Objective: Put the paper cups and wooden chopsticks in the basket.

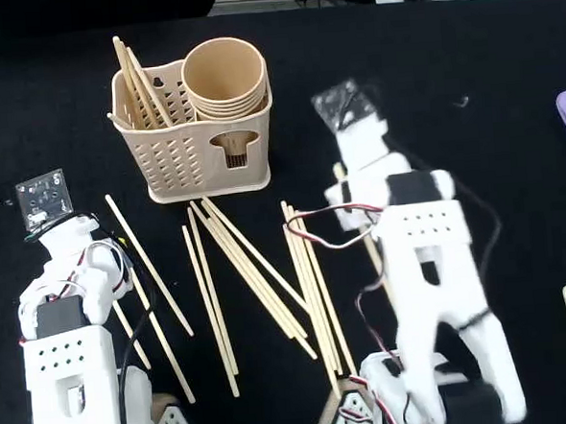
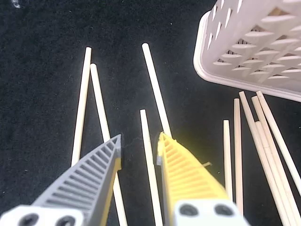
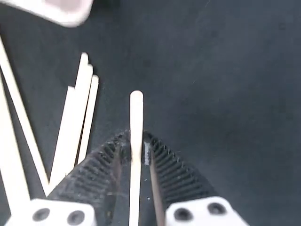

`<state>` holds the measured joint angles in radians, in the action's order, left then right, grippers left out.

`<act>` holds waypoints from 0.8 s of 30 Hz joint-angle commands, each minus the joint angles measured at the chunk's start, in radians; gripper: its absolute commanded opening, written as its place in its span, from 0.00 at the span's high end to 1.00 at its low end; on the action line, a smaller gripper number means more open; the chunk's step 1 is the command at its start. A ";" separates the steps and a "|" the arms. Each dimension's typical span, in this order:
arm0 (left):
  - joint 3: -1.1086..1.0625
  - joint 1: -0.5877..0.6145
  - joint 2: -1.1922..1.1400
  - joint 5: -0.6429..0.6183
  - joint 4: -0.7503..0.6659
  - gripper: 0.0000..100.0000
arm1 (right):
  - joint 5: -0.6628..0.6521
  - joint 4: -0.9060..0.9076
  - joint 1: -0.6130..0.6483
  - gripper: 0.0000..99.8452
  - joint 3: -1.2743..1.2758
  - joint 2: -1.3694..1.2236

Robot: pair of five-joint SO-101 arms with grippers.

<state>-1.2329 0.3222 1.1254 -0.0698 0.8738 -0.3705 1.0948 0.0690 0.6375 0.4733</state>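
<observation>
At the left, the left end effector [image 2: 139,140] is spread above loose wooden chopsticks [image 2: 153,89] on the black surface [image 2: 42,28]. Farther, in the middle, the perforated plastic basket [image 1: 193,160] holds stacked paper cups [image 1: 224,76]. At the right, the right end effector [image 3: 136,143] pinches one chopstick [image 3: 136,110] near its tip. The sticks look light, stiff, smooth and round; probably they roll, so holding mid-length seems safer.

White arms [image 1: 425,251], red-black cables [image 1: 318,231], grey-and-yellow left end effector [image 2: 139,137].
</observation>
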 commanded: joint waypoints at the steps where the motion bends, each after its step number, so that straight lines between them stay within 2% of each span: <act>1: 0.053 -0.007 0.008 0.006 -0.020 0.87 | 0.028 0.167 0.031 0.99 -0.292 0.153; 5: 0.048 -0.007 0.006 0.005 -0.020 0.87 | 0.112 0.270 0.130 0.99 -0.581 0.229; 10: -0.012 -0.007 0.012 0.006 -0.095 0.87 | 0.213 0.218 0.299 0.99 -0.760 0.237; 14: -0.067 -0.007 0.014 0.006 -0.166 0.87 | 0.253 0.095 0.408 0.99 -0.789 0.237; 18: -0.105 -0.007 0.014 0.005 -0.218 0.87 | 0.299 -0.109 0.494 0.99 -0.757 0.220; 24: -0.113 -0.007 0.015 0.000 -0.226 0.87 | 0.311 -0.393 0.529 0.99 -0.716 0.116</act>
<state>-1.3571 0.3222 1.1254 -0.0652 0.6697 -0.0713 0.8815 0.5738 -0.0882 0.6728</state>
